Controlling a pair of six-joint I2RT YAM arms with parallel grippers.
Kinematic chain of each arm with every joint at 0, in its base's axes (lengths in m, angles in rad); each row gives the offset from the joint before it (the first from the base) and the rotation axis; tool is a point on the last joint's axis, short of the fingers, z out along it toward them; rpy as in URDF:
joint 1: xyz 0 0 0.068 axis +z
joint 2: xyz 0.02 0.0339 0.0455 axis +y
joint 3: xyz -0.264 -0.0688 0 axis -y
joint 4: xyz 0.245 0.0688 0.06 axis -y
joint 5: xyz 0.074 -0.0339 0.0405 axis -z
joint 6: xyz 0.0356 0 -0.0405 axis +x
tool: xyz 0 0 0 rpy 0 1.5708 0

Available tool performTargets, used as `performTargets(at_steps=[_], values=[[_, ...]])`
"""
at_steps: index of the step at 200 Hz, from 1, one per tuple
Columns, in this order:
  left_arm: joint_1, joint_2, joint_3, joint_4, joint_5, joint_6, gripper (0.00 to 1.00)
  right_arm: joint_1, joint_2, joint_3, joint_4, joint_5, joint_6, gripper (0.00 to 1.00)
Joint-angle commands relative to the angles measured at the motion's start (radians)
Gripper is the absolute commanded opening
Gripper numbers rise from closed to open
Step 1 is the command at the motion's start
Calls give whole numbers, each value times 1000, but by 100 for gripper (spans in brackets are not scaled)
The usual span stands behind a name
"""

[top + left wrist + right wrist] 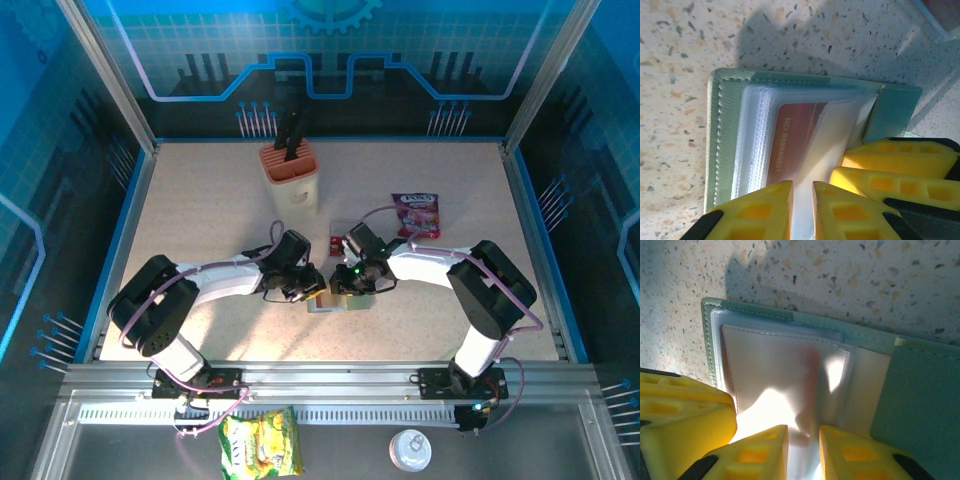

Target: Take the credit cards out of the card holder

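Card holder (pixel 325 303) open on the bench (pixel 200 210), both arms on it.
Your left fingers (pixel 772 212) and right fingers (pixel 855 457) stand narrow, a clear sleeve entering each gap; I cannot tell whether they grip. The holder lies at 12 o'clock, mid-bench, with a red card (pixel 797 135) sleeved inside. A snack packet (pixel 415 213) lies beyond at 1 o'clock.

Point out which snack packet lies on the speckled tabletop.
The purple packet: it lies on the tabletop, far right. The yellow-green packet lies off it, on the grey ledge in front of the arm bases.
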Motion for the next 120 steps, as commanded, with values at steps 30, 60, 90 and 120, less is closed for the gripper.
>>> performTargets(at_steps=[30, 60, 90, 120], values=[[-6, 16, -8, 63, 43, -34, 16, -15, -24, -20, -7, -21, -2, 20], [-6, 4, -2, 32, 28, -22, 17, -16, -39, -20, -5, -19, -6, 19], [-6, -11, 4, -15, -1, -14, 24, -19, -4, -19, 9, -27, -4, 18], [-6, -10, 2, -19, -8, -15, 26, -20, 2, -20, 13, -19, -6, 16]])
